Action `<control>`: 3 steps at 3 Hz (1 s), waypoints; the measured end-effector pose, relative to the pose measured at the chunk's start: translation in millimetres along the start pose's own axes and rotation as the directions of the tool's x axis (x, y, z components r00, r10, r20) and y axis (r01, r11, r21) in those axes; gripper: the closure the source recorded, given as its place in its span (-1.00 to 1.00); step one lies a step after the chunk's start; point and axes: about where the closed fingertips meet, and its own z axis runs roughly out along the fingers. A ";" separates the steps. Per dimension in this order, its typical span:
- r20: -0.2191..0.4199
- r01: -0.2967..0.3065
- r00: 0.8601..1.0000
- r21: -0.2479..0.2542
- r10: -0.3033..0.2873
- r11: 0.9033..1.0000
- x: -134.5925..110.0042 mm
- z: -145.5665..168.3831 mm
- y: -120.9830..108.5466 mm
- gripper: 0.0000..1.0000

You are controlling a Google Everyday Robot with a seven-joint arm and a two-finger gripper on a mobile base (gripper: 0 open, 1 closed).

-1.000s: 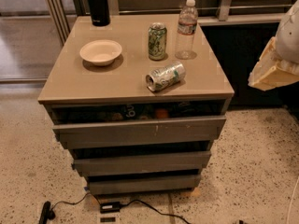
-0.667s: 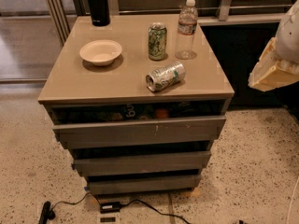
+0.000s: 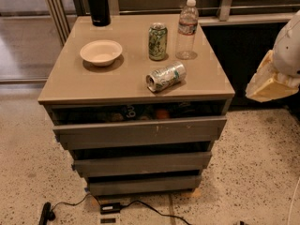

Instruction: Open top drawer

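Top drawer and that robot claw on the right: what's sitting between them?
Nothing loose. In the camera view, the gripper hangs right of the cabinet, and only the cabinet's front corner and speckled floor separate it from the top drawer.

Finish of top drawer [image 3: 140,131]: matt grey, lightly scuffed front. The cabinet top [image 3: 117,81] is smooth tan with low sheen. The upright can [image 3: 157,41] and lying can [image 3: 166,76] are glossy metal, the bottle [image 3: 187,29] clear plastic, the bowl [image 3: 101,52] matt cream. The gripper [image 3: 268,84], beyond the right edge, is pale yellow and matt.
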 end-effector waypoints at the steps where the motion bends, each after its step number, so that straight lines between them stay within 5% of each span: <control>1: 0.016 -0.013 1.000 -0.026 0.014 1.000 -0.3 16.6 13.7 1.00; 3: 0.052 -0.042 0.998 -0.036 0.044 0.998 -5.1 63.3 36.1 1.00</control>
